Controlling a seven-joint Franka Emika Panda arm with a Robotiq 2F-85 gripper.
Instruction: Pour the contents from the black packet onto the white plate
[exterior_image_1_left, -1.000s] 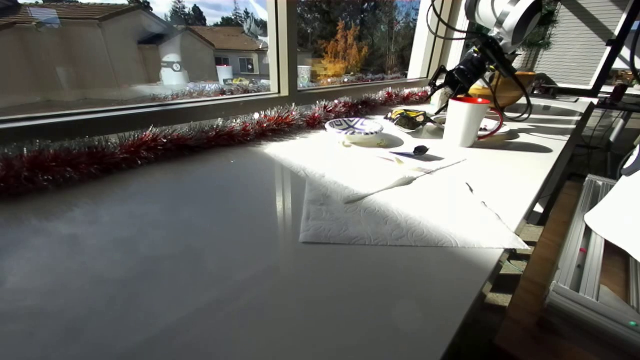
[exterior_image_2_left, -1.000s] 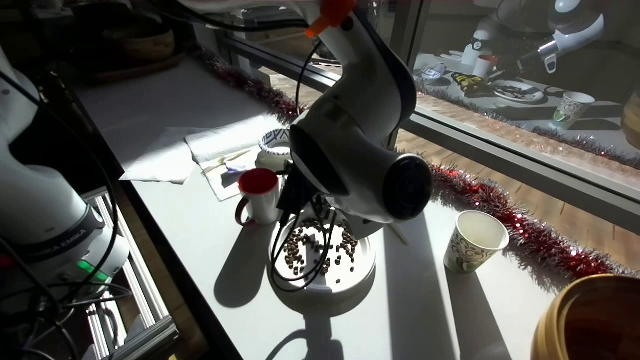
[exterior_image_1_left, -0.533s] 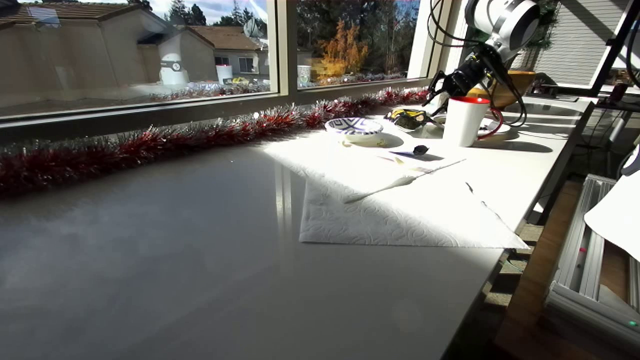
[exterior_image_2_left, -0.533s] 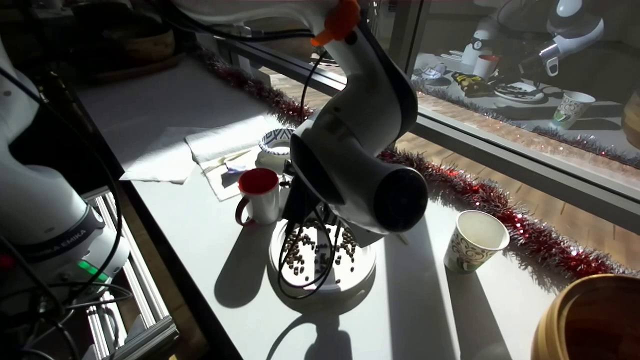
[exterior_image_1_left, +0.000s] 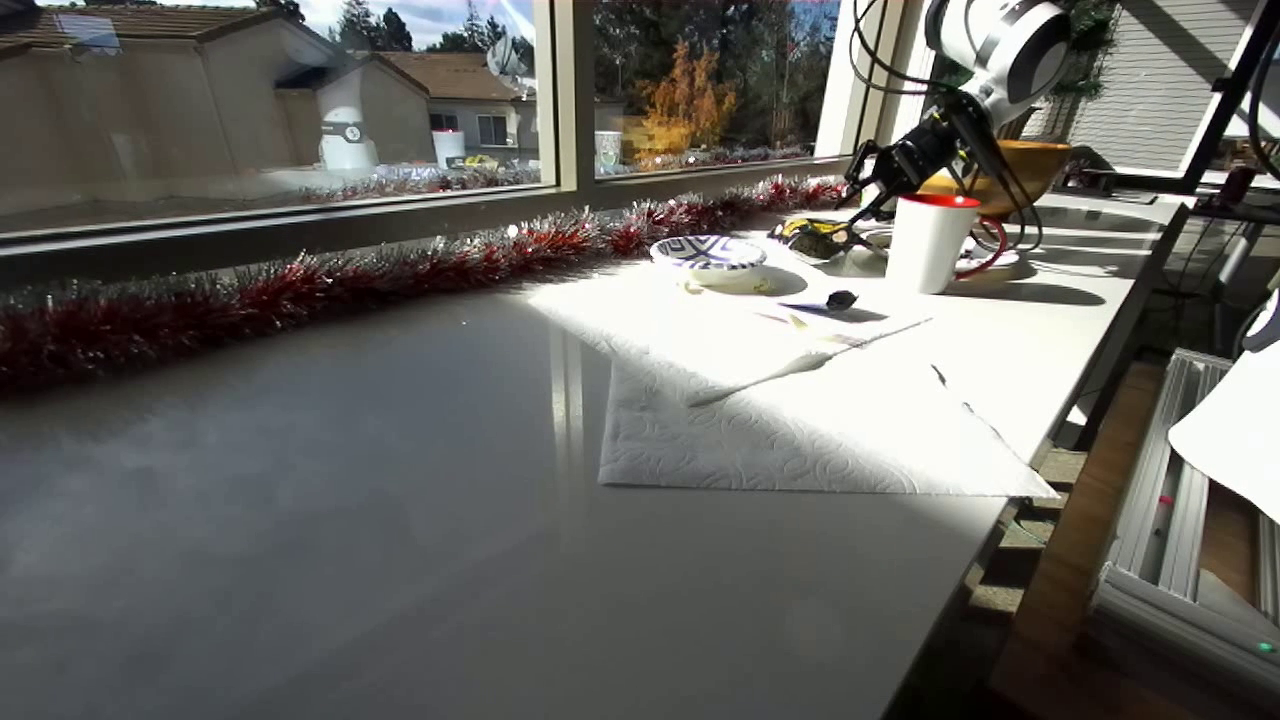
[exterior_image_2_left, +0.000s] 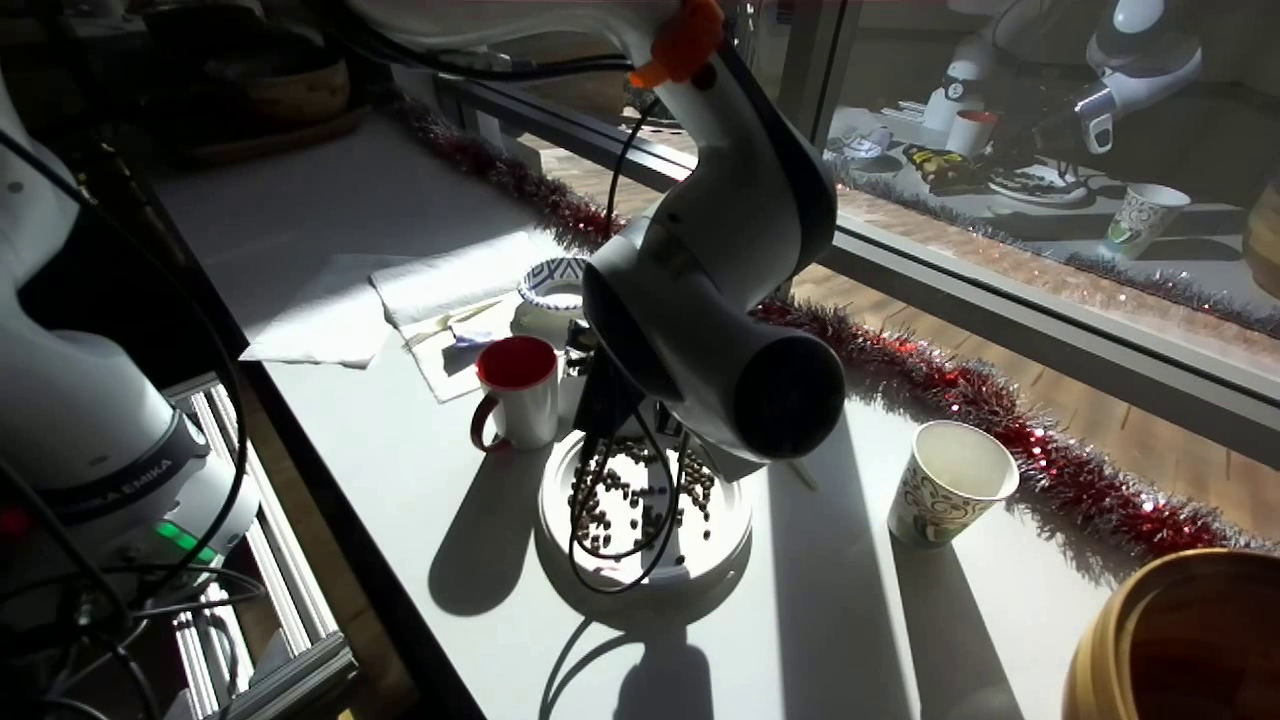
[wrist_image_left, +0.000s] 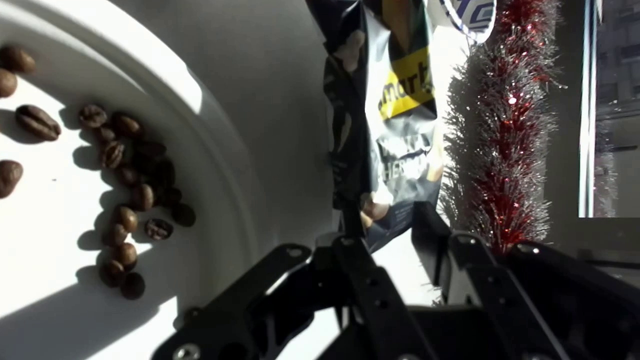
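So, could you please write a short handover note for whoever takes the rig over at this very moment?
Gripper: open, jaws apart at the nearer end of the black packet in the wrist view; whether they touch it can't be told.
Packet: lying on the table, beside the white plate.
Plate: on the table, with coffee beans scattered over it.
Done: beans are on the plate; the pictures don't show where they came from.
Left: probably grip the packet, lift it and tip it over the plate, if anything is inside; its contents can't be seen.
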